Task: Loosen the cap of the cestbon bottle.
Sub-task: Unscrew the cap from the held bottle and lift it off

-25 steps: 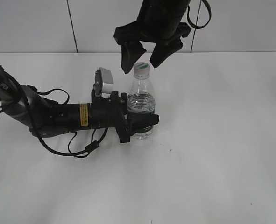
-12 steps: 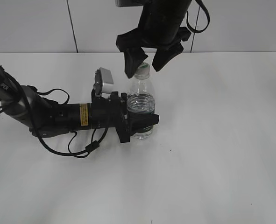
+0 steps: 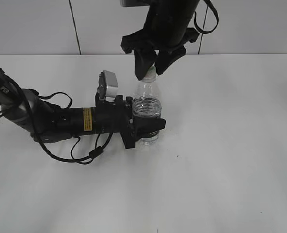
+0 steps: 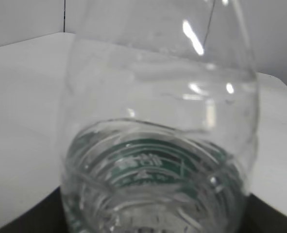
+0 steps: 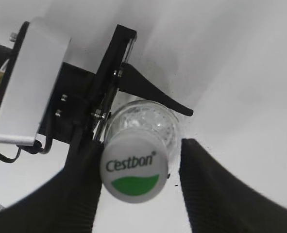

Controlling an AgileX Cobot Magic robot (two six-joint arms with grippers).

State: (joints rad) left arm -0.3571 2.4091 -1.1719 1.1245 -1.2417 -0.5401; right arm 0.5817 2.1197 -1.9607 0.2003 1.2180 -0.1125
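Note:
The cestbon bottle point(image 3: 146, 104) stands upright on the white table point(image 3: 221, 160), clear with a dark green label low down. My left gripper point(image 3: 149, 131) lies along the table and is shut on the bottle's lower body; in the left wrist view the bottle point(image 4: 158, 145) fills the frame. My right gripper point(image 3: 151, 67) hangs from above with its fingers astride the white cap point(image 3: 151, 74). In the right wrist view the cap point(image 5: 133, 167) sits between the fingers point(image 5: 137, 155): the left finger touches it, and a gap shows at the right finger.
The left arm and its cables point(image 3: 56, 124) lie across the table's left side. The left wrist's silver camera housing point(image 5: 29, 82) sits just beside the bottle. A grey tiled wall point(image 3: 260, 24) stands behind the table.
My right gripper has come down over the cap and its fingers have narrowed around it. The left gripper and the bottle have not moved.

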